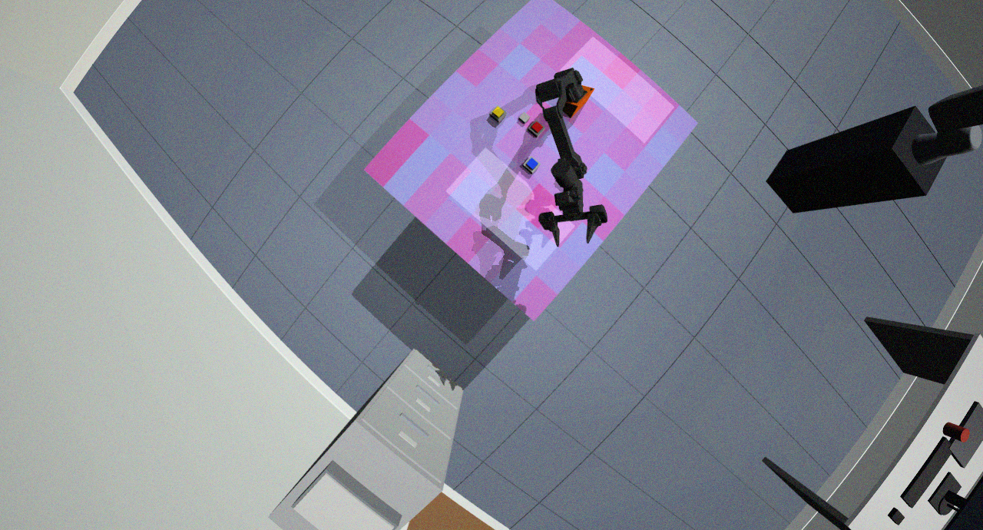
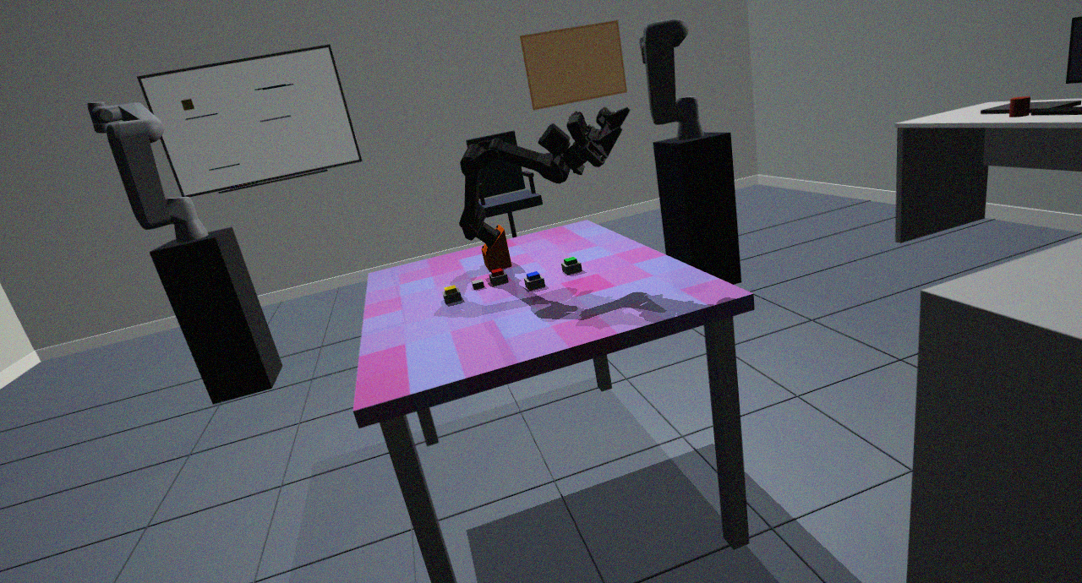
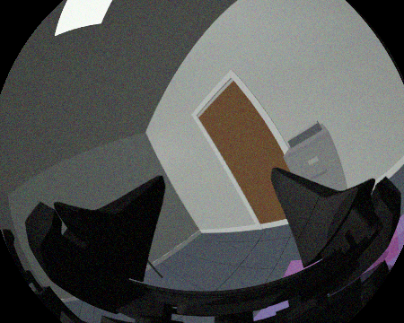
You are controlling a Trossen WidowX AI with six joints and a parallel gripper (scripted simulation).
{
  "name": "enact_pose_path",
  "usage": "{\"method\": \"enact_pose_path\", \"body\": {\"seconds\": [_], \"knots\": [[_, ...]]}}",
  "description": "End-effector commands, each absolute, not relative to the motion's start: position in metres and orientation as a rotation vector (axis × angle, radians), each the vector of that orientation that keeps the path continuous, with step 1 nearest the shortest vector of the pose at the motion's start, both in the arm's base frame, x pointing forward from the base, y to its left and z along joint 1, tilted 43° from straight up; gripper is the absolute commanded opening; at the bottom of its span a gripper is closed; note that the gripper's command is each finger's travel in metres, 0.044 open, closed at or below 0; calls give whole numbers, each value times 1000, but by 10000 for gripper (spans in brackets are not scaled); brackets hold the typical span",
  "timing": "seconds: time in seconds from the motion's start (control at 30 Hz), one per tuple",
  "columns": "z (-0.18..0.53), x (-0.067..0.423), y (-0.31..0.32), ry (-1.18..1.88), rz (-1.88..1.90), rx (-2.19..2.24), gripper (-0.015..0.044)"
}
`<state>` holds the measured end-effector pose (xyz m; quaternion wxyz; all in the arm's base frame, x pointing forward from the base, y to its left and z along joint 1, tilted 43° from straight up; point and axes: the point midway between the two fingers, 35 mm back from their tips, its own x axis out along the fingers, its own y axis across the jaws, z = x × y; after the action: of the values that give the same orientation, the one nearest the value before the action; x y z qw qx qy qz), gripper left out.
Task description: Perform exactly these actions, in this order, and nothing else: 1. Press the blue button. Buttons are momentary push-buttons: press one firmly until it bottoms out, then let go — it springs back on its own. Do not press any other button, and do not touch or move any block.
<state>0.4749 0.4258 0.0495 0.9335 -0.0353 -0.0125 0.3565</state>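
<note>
The blue button (image 1: pixel 531 163) (image 2: pixel 533 276) stands on the table in a dark housing, its cap raised. My gripper (image 1: pixel 573 242) (image 2: pixel 621 121) (image 3: pixel 218 178) is open and empty. It is high above the table, well away from the blue button, and its fingers point outward rather than down. No button shows in the wrist view, which looks at a wall and a door between the fingers.
A red button (image 1: pixel 536 127) (image 2: pixel 497 272), a yellow button (image 1: pixel 498 113) (image 2: pixel 451 290) and a small grey block (image 1: pixel 524 117) (image 2: pixel 478 285) are on the table (image 1: pixel 416 144) (image 2: pixel 434 352). A green button (image 2: pixel 571 262) stands beyond the blue one; the arm hides it in the top view.
</note>
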Motion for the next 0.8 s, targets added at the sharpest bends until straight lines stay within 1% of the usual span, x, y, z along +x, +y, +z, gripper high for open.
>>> {"method": "enact_pose_path", "body": {"seconds": [0.0, 0.13, 0.27, 0.5, 0.77], "knots": [[48, 476, 425, -10, 724, -72, 400], [9, 487, 393, 294, 595, -83, 400], [-30, 480, 339, 621, 398, -116, 400], [-48, 461, 293, 833, 232, -158, 400], [-54, 427, 233, 1057, 16, -231, 400]]}}
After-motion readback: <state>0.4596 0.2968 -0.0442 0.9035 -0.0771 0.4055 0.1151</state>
